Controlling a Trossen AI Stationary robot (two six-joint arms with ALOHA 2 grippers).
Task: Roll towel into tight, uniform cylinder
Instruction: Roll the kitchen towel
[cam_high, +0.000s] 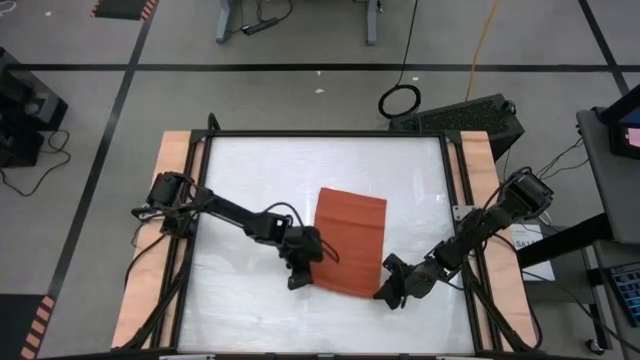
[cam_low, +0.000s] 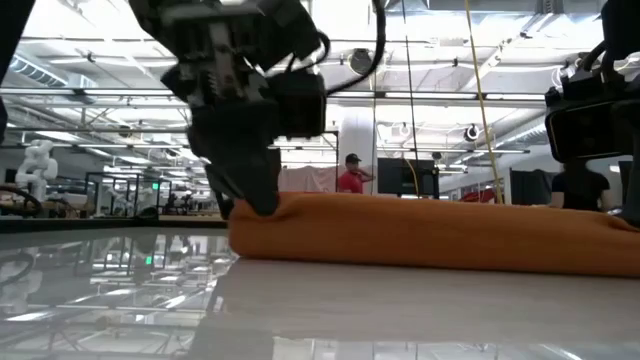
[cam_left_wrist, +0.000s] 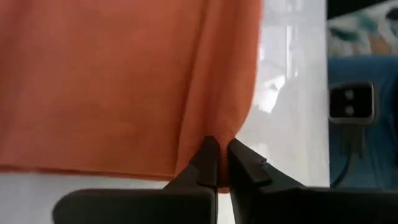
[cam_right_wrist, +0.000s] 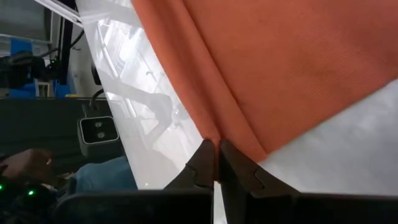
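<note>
The rust-orange towel (cam_high: 350, 240) lies spread on the white tabletop, a little right of the middle. In the low view its near edge (cam_low: 430, 235) stands up as a low hump across the table. My left gripper (cam_high: 300, 272) is at the towel's near left corner and is shut on it; it also shows in the low view (cam_low: 255, 205). My right gripper (cam_high: 386, 291) is at the near right corner and is shut on the towel too. My left gripper pinches the towel at its near left corner (cam_left_wrist: 219, 138) between its two fingertips, coming down at a slant from the table's left. A raised crease runs away from the fingers across the cloth. The corner is drawn up a little; the rest lies on the table. My right gripper pinches the towel at its near right corner (cam_right_wrist: 216, 140) between its two fingertips, coming down at a slant from the table's right. A fold ridge (cam_right_wrist: 186, 81) runs away from the fingers along the towel's edge. The rest of the cloth lies flat on the table.
The white tabletop (cam_high: 250, 180) is bare to the left and far side of the towel. Wooden side rails (cam_high: 165, 200) and a dark frame border the table. A person in red (cam_low: 350, 178) stands far off in the room behind.
</note>
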